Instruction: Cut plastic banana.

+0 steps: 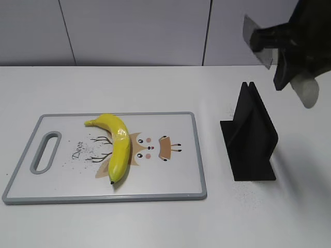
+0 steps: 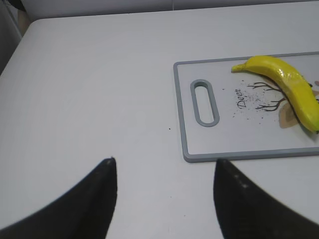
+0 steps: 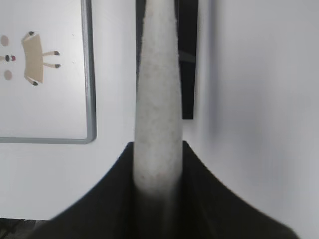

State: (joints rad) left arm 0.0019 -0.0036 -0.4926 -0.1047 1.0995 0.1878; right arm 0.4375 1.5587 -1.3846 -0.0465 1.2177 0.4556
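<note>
The plastic banana (image 1: 118, 144) is glossy yellow with a dark tip. It lies whole on the middle of the white cutting board (image 1: 200, 155). It also shows in the left wrist view (image 2: 294, 84), on the board (image 2: 179, 109). My right gripper (image 1: 283, 77) is high at the far right, above a black knife stand (image 1: 251, 134), well away from the banana. It is shut on a knife with a pale grey speckled handle (image 3: 157, 89), seen in the exterior view too (image 1: 309, 93). My left gripper (image 2: 165, 160) is open and empty over bare table left of the board; it is out of the exterior view.
The board has a grey rim, a handle slot (image 1: 45, 152) at its left end and a deer drawing. Its right edge shows in the right wrist view (image 3: 89, 99), with the stand (image 3: 189, 59) beyond the knife handle. A grey wall stands behind the white table.
</note>
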